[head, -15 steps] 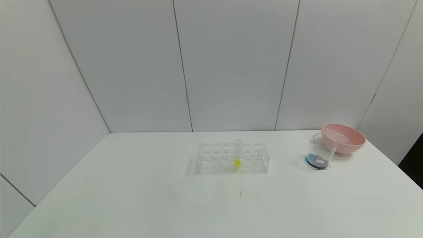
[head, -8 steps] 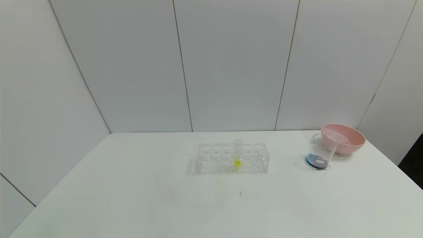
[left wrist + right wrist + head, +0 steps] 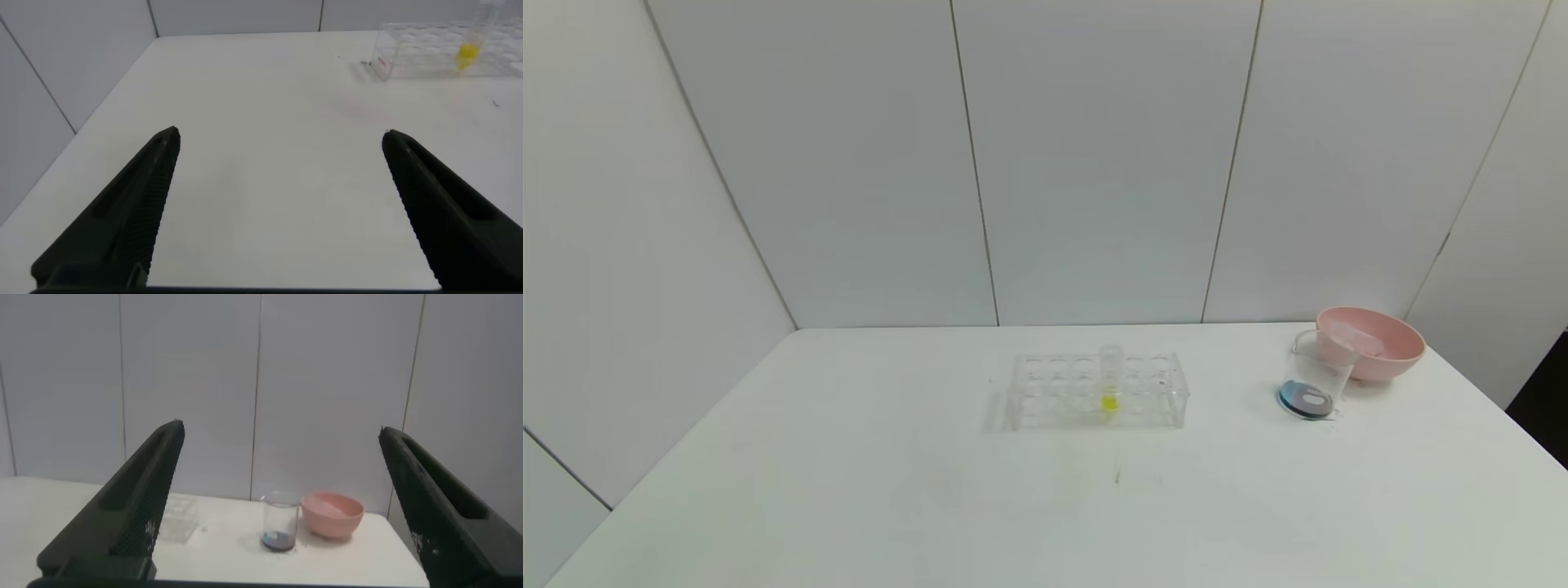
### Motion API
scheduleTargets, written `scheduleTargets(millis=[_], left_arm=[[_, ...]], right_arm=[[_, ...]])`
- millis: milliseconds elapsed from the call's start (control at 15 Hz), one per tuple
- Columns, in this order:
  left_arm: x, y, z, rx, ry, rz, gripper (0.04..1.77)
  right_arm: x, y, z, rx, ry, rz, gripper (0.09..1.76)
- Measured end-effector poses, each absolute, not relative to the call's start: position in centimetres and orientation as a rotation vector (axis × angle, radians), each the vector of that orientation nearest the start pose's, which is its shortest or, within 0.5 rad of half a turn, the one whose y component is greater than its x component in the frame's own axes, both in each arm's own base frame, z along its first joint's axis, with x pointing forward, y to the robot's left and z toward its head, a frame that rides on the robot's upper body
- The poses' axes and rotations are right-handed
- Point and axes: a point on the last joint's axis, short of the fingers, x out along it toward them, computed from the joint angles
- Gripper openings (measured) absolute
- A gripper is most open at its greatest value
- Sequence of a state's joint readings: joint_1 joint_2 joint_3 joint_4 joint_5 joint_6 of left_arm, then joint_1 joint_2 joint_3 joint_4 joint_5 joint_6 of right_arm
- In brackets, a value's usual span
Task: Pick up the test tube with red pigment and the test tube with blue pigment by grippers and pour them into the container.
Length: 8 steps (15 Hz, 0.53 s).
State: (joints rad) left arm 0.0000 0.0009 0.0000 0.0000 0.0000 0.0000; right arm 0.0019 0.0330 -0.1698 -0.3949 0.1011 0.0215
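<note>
The clear container [image 3: 1313, 374] stands at the right of the table with dark blue-purple liquid at its bottom; it also shows in the right wrist view [image 3: 280, 522]. No tube with red or blue pigment is in view. Neither arm shows in the head view. My left gripper [image 3: 279, 137] is open and empty over the bare left part of the table. My right gripper [image 3: 280, 431] is open and empty, well back from the container.
A clear tube rack [image 3: 1094, 390] sits mid-table holding one tube with yellow liquid [image 3: 1109, 384]; both show in the left wrist view [image 3: 445, 51]. A pink bowl [image 3: 1372, 341] stands behind the container near the table's right edge. White wall panels close the back.
</note>
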Motion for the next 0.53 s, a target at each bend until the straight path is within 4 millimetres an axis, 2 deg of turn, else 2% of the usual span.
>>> scheduleTargets(millis=[133,333,400,533], left_arm=[[-2.3,0.0,7.5,0.0,0.001,0.0,1.76],[-2.3,0.0,7.5,0.0,0.001,0.0,1.76],[-2.3,0.0,7.5,0.0,0.001,0.0,1.76],[-2.3,0.0,7.5,0.0,0.001,0.0,1.76]], right_arm=[[-3.5,0.2,12.8,-0.004,-0.406,0.107,1.7],[-2.4,0.2,8.5,0.003,-0.081,0.089,1.7],[-2.4,0.2,8.0,0.015,-0.021,0.074,1.7],[-2.5,0.1,8.2,0.03,-0.026,0.061,1.7]])
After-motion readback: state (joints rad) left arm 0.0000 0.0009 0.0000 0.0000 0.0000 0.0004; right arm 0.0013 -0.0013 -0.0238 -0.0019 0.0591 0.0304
